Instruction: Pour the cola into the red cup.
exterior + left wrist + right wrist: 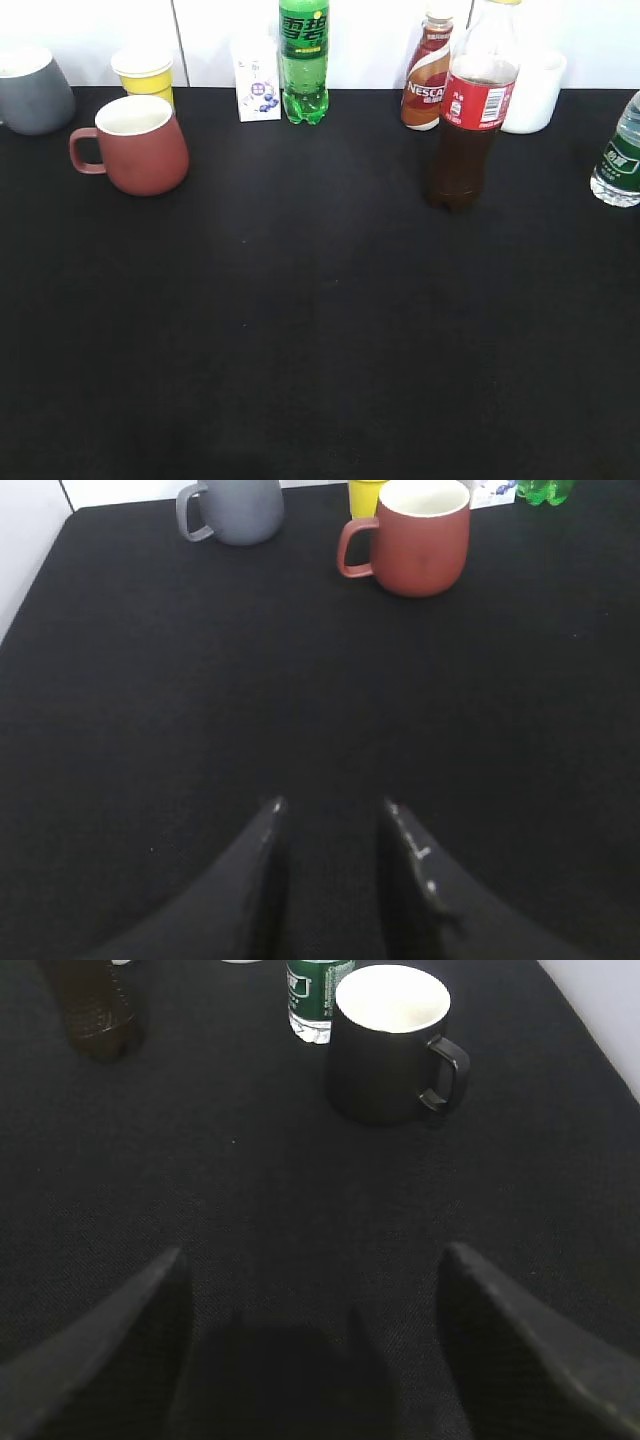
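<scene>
The cola bottle (pixel 470 120) stands upright at the right of the black table, dark liquid below a red label; its base shows at the top left of the right wrist view (pixel 95 1010). The red cup (pixel 140 143) stands at the left, handle to the left, cream inside; it also shows in the left wrist view (pixel 420 535). My left gripper (pixel 333 805) is open and empty, high over bare cloth well short of the cup. My right gripper (pixel 312 1255) is wide open and empty, short of the bottle. Neither gripper shows in the exterior view.
A grey mug (pixel 35 90) and yellow paper cup (pixel 145 72) stand behind the red cup. A green soda bottle (pixel 303 60), small carton (pixel 257 80), Nescafe bottle (pixel 428 80), white cup (pixel 535 95) line the back. A green-label water bottle (pixel 620 150) and black mug (pixel 390 1045) stand at right.
</scene>
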Tool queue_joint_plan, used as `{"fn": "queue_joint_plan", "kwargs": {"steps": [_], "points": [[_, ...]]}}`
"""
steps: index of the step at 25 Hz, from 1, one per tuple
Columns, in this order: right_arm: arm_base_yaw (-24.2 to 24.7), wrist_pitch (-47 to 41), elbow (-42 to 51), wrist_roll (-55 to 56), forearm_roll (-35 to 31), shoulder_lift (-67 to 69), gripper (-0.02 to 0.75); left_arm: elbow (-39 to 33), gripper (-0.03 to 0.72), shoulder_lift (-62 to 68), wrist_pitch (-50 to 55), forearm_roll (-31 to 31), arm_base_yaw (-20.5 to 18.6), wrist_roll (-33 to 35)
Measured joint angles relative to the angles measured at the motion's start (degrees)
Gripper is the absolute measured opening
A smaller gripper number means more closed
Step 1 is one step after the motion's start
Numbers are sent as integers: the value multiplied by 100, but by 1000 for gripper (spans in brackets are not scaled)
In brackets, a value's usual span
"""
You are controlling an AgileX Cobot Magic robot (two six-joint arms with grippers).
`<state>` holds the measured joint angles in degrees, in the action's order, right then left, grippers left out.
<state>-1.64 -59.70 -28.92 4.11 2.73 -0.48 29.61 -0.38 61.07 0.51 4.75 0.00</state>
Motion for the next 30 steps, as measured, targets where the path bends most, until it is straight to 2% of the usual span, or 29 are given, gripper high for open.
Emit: {"fn": "queue_joint_plan", "kwargs": {"steps": [12,13,15,16,18,23,25,27,30], "points": [[0,0,0,0,0,0,575,0,243,0,0,-10,0,0],[0,0,0,0,0,0,575,0,279,0,-18,-4,0,0],[0,0,0,0,0,0,575,97,430,-4,-241,-14,0,0],[0,0,0,0,0,0,575,147,501,66,-555,-19,0,0],[0,0,0,0,0,0,575,170,543,592,-1481,-20,0,0],[0,0,0,0,0,0,575,204,550,3192,-5030,206,0,0],[0,0,0,0,0,0,575,204,550,4501,-6107,218,0,0],[0,0,0,0,0,0,575,204,550,5832,-6818,-51,0,0],[0,0,0,0,0,0,575,-113,550,7256,-8505,-295,0,-70]]}}
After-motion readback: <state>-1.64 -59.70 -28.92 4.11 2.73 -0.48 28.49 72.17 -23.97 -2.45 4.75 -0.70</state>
